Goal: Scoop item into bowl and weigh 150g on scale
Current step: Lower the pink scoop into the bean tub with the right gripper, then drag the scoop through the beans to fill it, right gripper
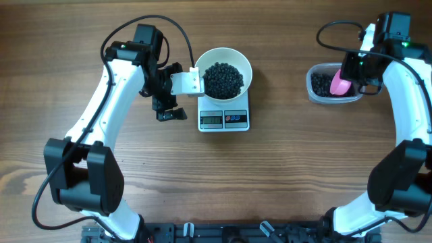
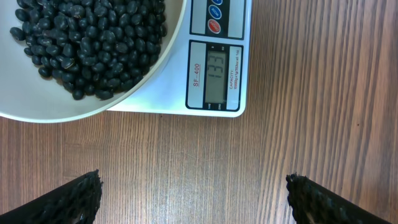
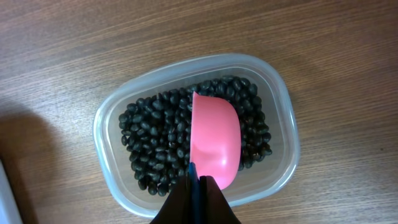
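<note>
left claw (image 2: 193, 186) gapes wide near the bowl (image 2: 93, 109) on the scale (image 2: 177, 84); right claw (image 3: 196, 185) pinches pink scoop (image 3: 214, 140) over tub (image 3: 104, 155).

Robotics lab, two mounted arms (image 1: 108, 94), wooden table (image 1: 283, 175)

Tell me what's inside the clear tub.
Black beans, with the pink scoop over them, held by the right claw. The tub floor and beans beneath the scoop are hidden.

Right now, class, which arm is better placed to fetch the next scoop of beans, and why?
Right. The right gripper is shut on the pink scoop over the tub of beans. The left gripper is open, empty, beside the bowl. The scale shows 133.
</note>
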`<move>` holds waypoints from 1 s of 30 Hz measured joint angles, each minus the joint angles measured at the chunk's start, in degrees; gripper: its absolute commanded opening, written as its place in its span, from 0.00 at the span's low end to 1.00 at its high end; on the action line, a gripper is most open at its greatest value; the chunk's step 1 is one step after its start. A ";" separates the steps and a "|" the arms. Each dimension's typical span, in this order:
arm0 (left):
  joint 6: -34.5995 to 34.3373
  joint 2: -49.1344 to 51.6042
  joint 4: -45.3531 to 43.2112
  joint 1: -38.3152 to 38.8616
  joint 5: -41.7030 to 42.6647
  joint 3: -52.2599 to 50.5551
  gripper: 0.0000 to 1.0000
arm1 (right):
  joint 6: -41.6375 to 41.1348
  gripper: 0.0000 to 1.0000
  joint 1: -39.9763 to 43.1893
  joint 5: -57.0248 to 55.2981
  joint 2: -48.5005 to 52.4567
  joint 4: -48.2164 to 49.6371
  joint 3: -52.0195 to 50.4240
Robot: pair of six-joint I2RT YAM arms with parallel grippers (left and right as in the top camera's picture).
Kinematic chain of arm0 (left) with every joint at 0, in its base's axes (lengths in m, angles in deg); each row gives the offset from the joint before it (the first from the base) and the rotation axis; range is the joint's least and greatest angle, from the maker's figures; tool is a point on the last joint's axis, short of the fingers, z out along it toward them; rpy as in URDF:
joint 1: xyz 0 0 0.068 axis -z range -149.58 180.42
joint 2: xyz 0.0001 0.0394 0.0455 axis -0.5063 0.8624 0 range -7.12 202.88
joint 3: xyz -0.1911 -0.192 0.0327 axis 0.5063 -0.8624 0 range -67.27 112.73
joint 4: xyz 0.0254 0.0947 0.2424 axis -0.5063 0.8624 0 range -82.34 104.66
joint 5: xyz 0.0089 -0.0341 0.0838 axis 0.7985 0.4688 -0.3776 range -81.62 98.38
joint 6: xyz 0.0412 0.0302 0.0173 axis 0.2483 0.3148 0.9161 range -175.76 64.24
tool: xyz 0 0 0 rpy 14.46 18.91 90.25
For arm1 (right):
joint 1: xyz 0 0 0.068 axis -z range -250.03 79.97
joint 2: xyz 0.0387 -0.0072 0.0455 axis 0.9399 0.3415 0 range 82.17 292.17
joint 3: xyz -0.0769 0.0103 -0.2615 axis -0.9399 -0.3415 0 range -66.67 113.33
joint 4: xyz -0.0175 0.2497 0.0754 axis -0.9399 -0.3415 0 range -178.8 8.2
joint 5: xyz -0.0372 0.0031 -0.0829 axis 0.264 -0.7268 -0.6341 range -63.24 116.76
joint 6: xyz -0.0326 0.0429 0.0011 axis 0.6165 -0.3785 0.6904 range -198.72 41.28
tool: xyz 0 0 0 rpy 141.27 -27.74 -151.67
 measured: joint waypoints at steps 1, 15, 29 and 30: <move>0.00 0.00 0.02 0.00 0.00 0.00 1.00 | -0.55 0.04 0.00 0.04 0.22 0.31 0.00; 0.00 0.00 0.00 0.00 0.00 0.00 1.00 | -7.72 0.04 0.00 4.31 0.63 2.60 -0.07; 0.00 0.00 0.00 0.00 0.00 0.00 1.00 | -8.55 0.04 0.00 3.65 2.71 3.21 -0.04; 0.00 0.00 0.00 0.00 0.00 0.00 1.00 | -9.14 0.04 0.00 4.85 2.84 3.30 -0.04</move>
